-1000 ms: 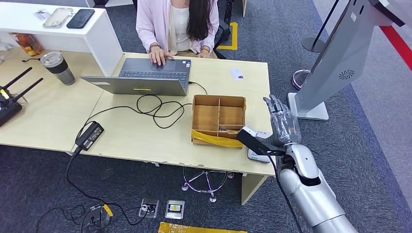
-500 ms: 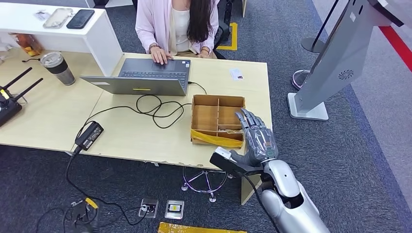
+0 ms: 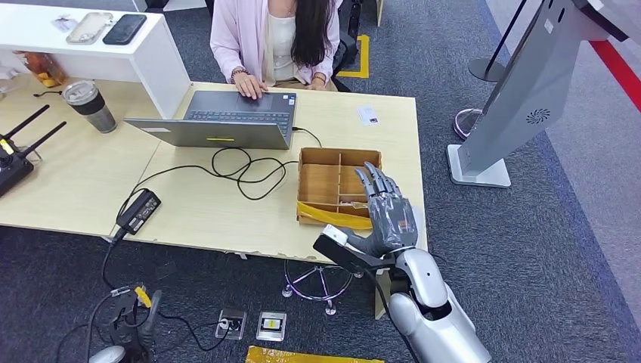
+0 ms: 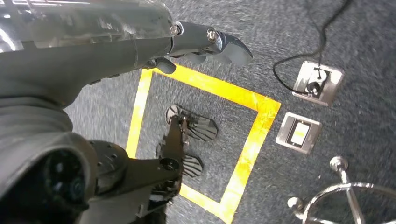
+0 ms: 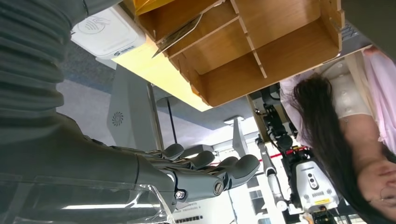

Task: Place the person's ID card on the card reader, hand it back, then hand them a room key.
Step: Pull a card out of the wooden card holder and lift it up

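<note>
A small white ID card (image 3: 368, 115) lies on the desk at its far right, near the seated person (image 3: 276, 38), who is typing on a laptop. My right hand (image 3: 387, 212) hovers with fingers spread and nothing in it, over the near right corner of the wooden divided box (image 3: 340, 172). In the right wrist view the hand (image 5: 205, 172) is bare. The box (image 5: 261, 51) has a thin card (image 5: 180, 33) leaning in one compartment, and the white card reader (image 5: 107, 32) sits beside it. My left hand (image 4: 205, 44) hangs over the floor, holding nothing.
An open laptop (image 3: 227, 117), looped black cables (image 3: 242, 170) and a power adapter (image 3: 140, 210) occupy the desk's middle. A cup (image 3: 91, 104) and a black antenna device (image 3: 11, 159) are at the left. A grey kiosk stand (image 3: 521, 91) rises to the right.
My right hand has swung left from beyond the desk's right edge to over the box's near right corner, now covering the card reader in the head view.
</note>
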Robot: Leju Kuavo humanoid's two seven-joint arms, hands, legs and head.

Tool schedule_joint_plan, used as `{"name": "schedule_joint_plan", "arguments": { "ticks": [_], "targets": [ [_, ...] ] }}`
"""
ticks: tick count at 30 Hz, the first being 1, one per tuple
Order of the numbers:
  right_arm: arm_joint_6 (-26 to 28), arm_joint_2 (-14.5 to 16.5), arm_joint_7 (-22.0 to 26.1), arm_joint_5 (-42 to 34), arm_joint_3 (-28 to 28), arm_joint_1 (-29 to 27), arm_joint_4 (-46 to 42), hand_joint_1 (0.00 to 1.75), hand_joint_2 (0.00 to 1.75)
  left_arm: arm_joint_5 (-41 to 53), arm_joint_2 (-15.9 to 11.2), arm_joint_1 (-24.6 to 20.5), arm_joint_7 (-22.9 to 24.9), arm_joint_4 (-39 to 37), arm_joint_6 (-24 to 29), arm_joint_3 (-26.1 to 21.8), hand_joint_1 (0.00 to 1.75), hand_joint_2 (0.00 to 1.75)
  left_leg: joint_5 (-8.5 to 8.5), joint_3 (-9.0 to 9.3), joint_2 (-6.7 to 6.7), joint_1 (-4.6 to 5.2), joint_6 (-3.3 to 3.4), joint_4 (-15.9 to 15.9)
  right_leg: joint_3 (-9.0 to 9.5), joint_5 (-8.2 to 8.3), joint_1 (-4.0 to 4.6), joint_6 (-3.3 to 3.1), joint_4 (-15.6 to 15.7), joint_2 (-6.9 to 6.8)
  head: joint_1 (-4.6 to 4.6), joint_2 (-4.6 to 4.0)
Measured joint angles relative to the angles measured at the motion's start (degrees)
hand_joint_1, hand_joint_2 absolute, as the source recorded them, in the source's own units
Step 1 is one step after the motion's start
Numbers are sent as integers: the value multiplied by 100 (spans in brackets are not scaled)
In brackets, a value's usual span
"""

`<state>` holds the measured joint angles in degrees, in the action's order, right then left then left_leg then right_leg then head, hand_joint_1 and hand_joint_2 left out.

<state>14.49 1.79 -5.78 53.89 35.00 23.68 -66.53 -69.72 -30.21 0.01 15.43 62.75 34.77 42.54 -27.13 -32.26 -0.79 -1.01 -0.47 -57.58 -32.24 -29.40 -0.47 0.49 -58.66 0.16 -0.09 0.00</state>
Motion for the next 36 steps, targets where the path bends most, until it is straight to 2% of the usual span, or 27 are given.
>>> {"name": "schedule_joint_plan", "arguments": {
  "ticks": [6,15,28,36],
  "targets": [
    [81,126,-34,-74,4,31,346,0,175,-181,-214,-100,-200,202,-2,520,0,0,0,-2,-1,1,0,0,-1,-1,-1,-1,1,-1,1,0],
    [137,62,-226,-348,6,-144,451,0,175,-407,-221,-268,-705,146,-22,1110,0,0,-4,-2,-1,2,-4,-1,-4,0,-2,0,3,-1,1,0],
    [429,-303,-268,-671,6,-432,481,0,175,-381,14,-437,-1331,-258,-34,1613,0,0,-5,-2,2,3,-5,-1,-6,0,-3,0,4,5,0,0],
    [540,-431,-374,-533,6,-440,481,0,175,-439,340,-527,-1727,-858,-453,1674,0,0,-5,0,3,2,-5,-1,-5,0,-2,0,4,8,0,0]
  ]
}}
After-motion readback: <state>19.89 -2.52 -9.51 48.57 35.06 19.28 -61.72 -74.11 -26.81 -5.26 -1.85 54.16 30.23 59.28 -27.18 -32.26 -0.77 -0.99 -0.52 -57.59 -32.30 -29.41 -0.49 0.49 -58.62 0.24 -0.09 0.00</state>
